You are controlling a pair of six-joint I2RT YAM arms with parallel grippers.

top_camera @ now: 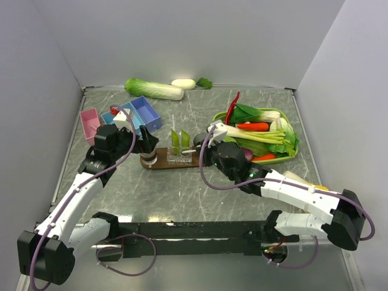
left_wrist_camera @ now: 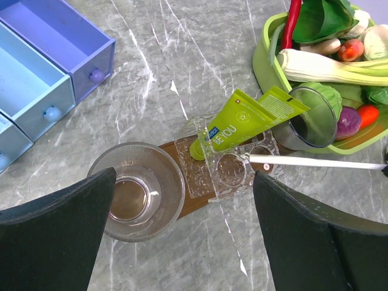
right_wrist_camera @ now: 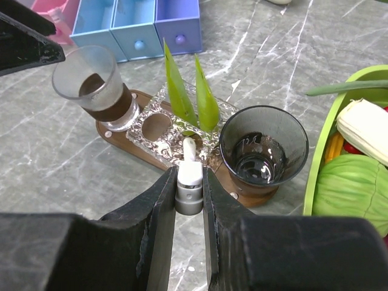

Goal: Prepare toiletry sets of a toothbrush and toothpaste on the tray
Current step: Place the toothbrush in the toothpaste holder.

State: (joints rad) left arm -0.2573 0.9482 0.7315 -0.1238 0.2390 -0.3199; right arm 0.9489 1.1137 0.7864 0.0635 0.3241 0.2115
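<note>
**Right gripper grasps a toothbrush at the tray's holder**

The right gripper (right_wrist_camera: 190, 185) is clenched on the near end of a white toothbrush (right_wrist_camera: 189, 167). The brush's far tip meets the near side of the clear holder (right_wrist_camera: 156, 125) at the middle of the tray (right_wrist_camera: 114, 136). Two light-green toothpaste tubes (right_wrist_camera: 177, 91) stand in the holder just beyond that tip, side by side and close together. A dark tumbler (right_wrist_camera: 264, 145) stands on the tray's right end and a second tumbler (right_wrist_camera: 97, 82) on its left end. The left gripper (left_wrist_camera: 182, 194) hangs above the left tumbler, its fingers (left_wrist_camera: 54, 236) released and spread wide, grasping nothing. The lime-green vegetable basket (left_wrist_camera: 265, 57) lies right of the tray. The blue drawer boxes (top_camera: 145, 112) sit to the far left.
</note>
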